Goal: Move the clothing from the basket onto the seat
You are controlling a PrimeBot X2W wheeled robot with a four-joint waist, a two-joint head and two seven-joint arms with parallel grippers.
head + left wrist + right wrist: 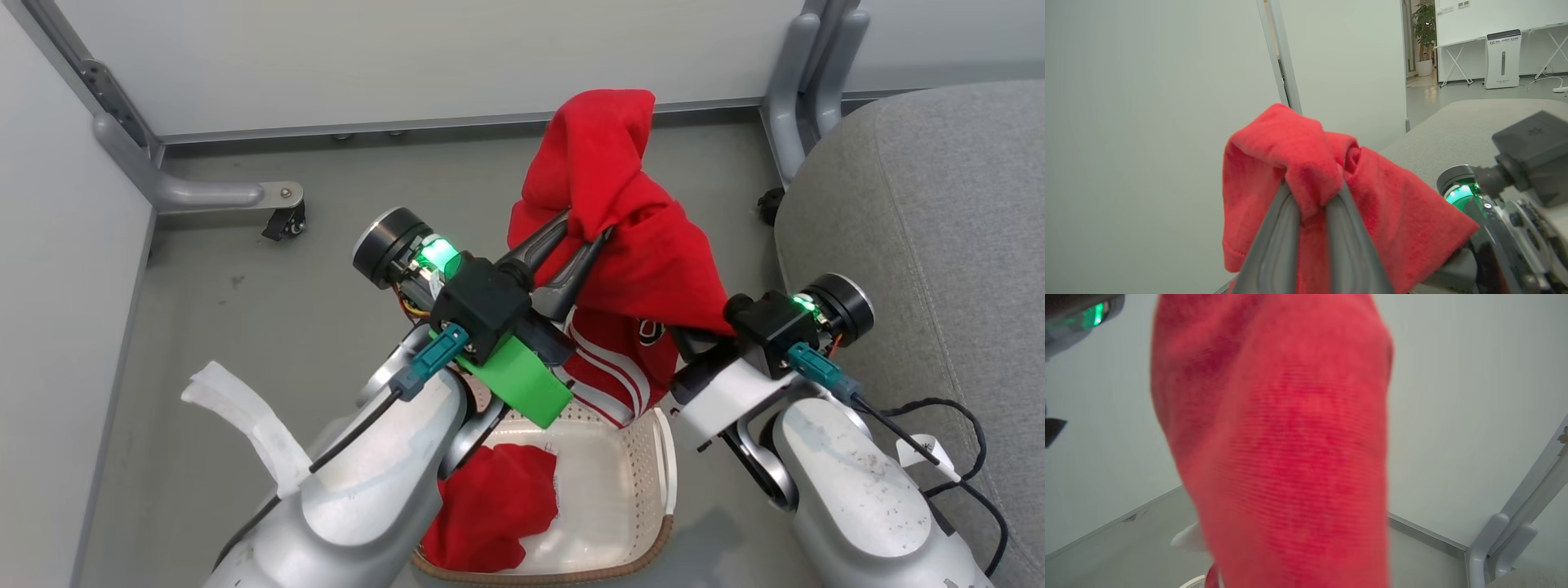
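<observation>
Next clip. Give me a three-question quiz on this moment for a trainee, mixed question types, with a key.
1. True or false: the left gripper is shut on the raised red garment.
2. What lies in the basket? A) red fabric B) nothing C) a blue towel
3. Fill in: the grey seat is on the robot's ___ side.
Key: 1 true; 2 A; 3 right.

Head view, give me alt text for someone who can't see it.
The left end effector pinches a red garment, holding it up over a cream basket on the floor. Another red piece lies inside the basket. A large grey seat stands to the robot's right.
</observation>
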